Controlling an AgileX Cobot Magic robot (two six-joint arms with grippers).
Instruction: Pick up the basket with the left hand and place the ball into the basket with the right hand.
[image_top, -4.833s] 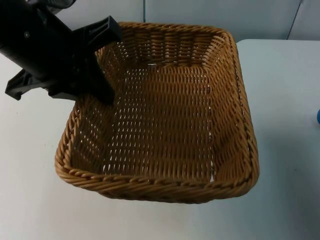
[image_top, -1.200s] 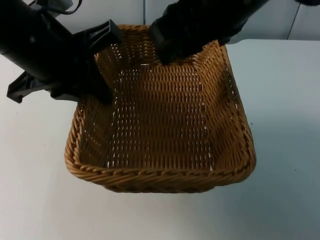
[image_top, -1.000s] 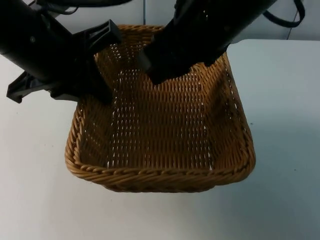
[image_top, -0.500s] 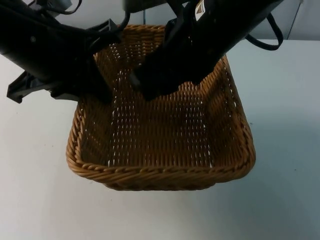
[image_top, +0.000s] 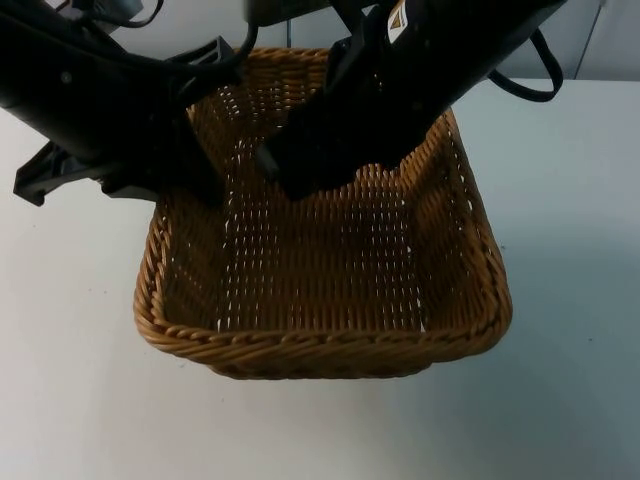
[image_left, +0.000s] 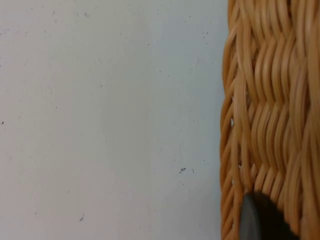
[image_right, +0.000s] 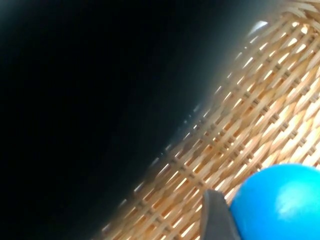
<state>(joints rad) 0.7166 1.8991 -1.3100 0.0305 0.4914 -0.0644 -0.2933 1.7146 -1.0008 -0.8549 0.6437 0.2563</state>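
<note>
The left pincer (image_top: 190, 150) grips the basket (image_top: 330, 345) wall; the right pincer (image_top: 285, 175), over the basket, holds the ball (image_right: 282, 202).

My left gripper (image_top: 205, 125) blocked the basket (image_top: 320, 345) at its far left rim, and my right gripper (image_top: 290, 175) hung over the far half with the ball (image_right: 280, 202). The near half of the basket floor lay open. The table (image_top: 570, 250) right of the basket was free.
</note>
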